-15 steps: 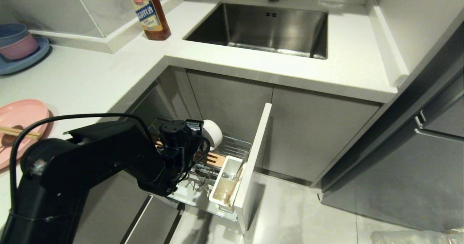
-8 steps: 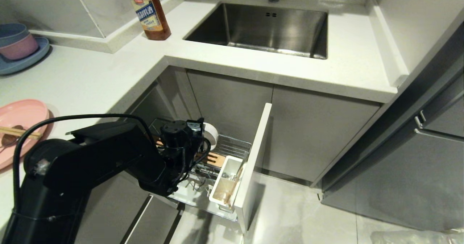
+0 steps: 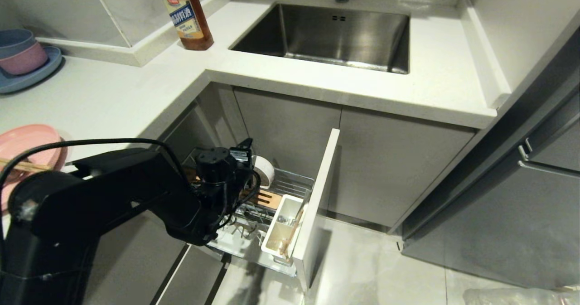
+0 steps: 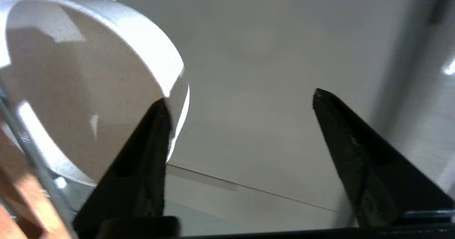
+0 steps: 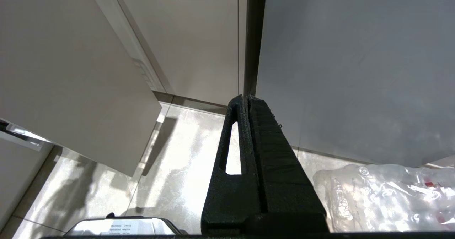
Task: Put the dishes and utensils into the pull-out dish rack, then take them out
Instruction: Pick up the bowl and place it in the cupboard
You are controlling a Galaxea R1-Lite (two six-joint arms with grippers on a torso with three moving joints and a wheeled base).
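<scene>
My left claw [image 4: 241, 100] stands wide apart over the pull-out dish rack [image 3: 290, 185], holding nothing; one finger [image 4: 149, 150] sits right at the rim of the cream-white bowl [image 4: 81, 90], and I cannot tell whether it touches. The bowl rests on edge in the rack, leaning at the wooden block [image 3: 267, 199], so I judge the placing step done bar the withdrawal. To finish it well I should back off along the line I point, keeping that near finger from dragging the rim and tipping the bowl out of its slot.

Closest to me the rack's wire sides hem the wrist in; just beyond the block the white utensil cup [image 3: 282, 232] stands against the grey door front [image 3: 319, 191], which rises beside the rack like a wall. The free way out looks to be upward and back toward the counter edge [image 3: 149, 119], not sideways.

Farther off on the counter, the pink plate [image 3: 27, 137] lies with the chopsticks [image 3: 22, 164] across it, not yet loaded; the spoon I cannot make out. Beyond are the sink [image 3: 326, 33] and a sauce bottle [image 3: 186, 12].

My right claw [image 5: 247, 100] hangs parked well above the floor, fingers pressed together, empty.
</scene>
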